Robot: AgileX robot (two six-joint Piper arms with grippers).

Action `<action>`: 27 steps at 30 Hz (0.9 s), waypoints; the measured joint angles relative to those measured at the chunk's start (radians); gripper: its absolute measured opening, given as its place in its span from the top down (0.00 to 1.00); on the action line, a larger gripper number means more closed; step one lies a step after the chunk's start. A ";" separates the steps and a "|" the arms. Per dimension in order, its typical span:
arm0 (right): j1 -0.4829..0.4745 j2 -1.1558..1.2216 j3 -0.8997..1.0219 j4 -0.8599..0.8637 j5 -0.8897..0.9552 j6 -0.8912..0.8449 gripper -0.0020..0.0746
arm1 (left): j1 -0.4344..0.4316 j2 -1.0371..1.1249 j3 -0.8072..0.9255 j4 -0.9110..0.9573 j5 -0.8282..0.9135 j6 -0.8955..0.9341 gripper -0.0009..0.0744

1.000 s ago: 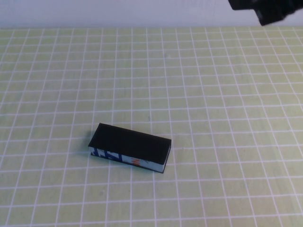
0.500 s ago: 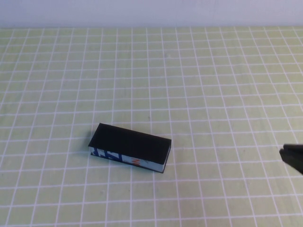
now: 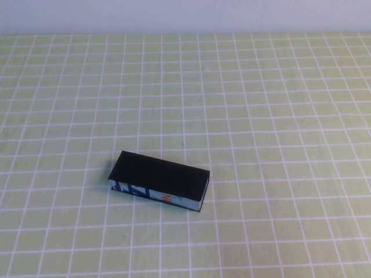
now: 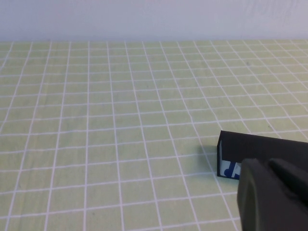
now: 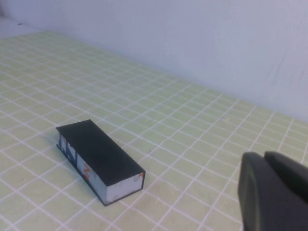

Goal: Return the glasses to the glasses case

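Observation:
The glasses case (image 3: 159, 178) lies shut on the green gridded mat, black on top, with its blue-and-orange printed side towards me. It also shows in the left wrist view (image 4: 262, 144) and in the right wrist view (image 5: 98, 156). The glasses are not in view. Neither arm shows in the high view. My left gripper (image 4: 267, 167) is shut and empty, well above the table and away from the case. My right gripper (image 5: 263, 161) is shut and empty, well away from the case over the mat.
The green mat (image 3: 261, 104) with white grid lines covers the table up to a pale wall (image 3: 185, 14) at the back. No other objects are in view.
A dark part of the right arm showed at the top right of the high view, then at its right edge, and is now out of that view. The case has not moved.

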 joint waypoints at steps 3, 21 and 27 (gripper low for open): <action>0.000 -0.016 0.000 0.001 -0.004 0.000 1.00 | 0.000 0.000 0.000 0.000 0.000 0.000 0.99; 0.000 -0.018 0.000 0.002 -0.004 -0.002 1.00 | 0.000 0.000 0.000 0.003 0.020 0.000 0.99; 0.000 -0.018 0.000 0.002 -0.004 -0.002 1.00 | 0.000 0.000 0.001 0.007 0.016 0.000 0.99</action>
